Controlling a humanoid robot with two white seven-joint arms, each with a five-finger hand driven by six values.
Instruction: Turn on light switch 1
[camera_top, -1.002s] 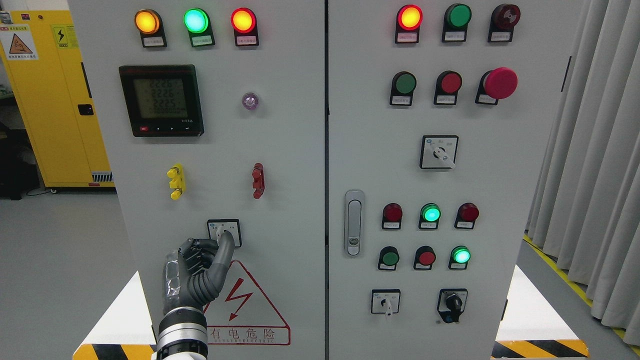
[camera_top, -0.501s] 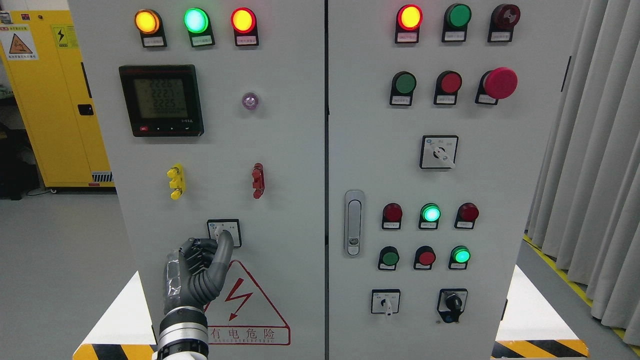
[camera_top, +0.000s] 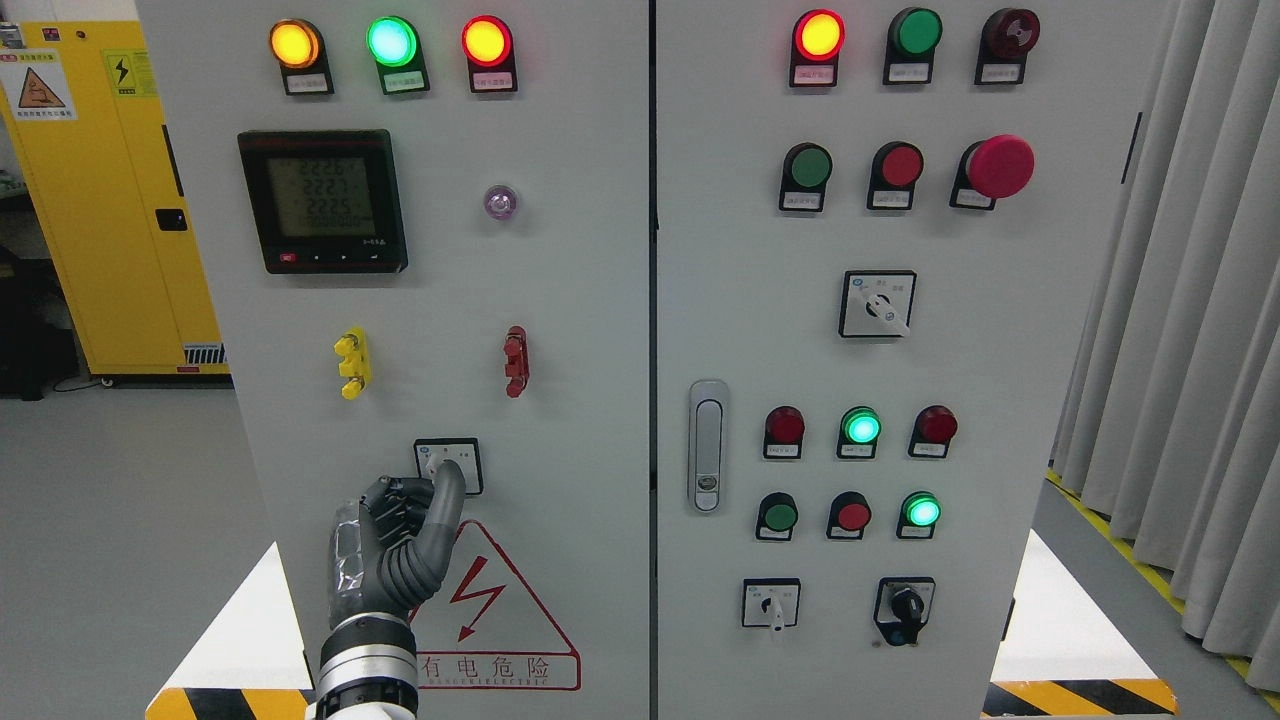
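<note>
A small white selector switch (camera_top: 471, 456) sits low on the left cabinet door (camera_top: 580, 300), just above the red lightning warning triangle (camera_top: 500, 610). My left hand (camera_top: 432, 487) comes up from the bottom edge and is on this switch. One long dark finger (camera_top: 446, 500) lies over the knob and hides it. The other fingers are curled tight against its left side. Only the top and right part of the switch plate show. My right hand is out of the picture.
Above the switch are a yellow handle (camera_top: 352, 362), a red handle (camera_top: 516, 360) and a digital meter (camera_top: 322, 200). The right door carries lamps, push buttons, a red mushroom button (camera_top: 1000, 166), rotary selectors (camera_top: 878, 303) and a latch (camera_top: 708, 445). A yellow cabinet (camera_top: 90, 190) stands at the left, curtains (camera_top: 1190, 300) at the right.
The left hand's raised finger has shifted very slightly to the left on the switch. The meter digits flicker. Nothing else differs.
</note>
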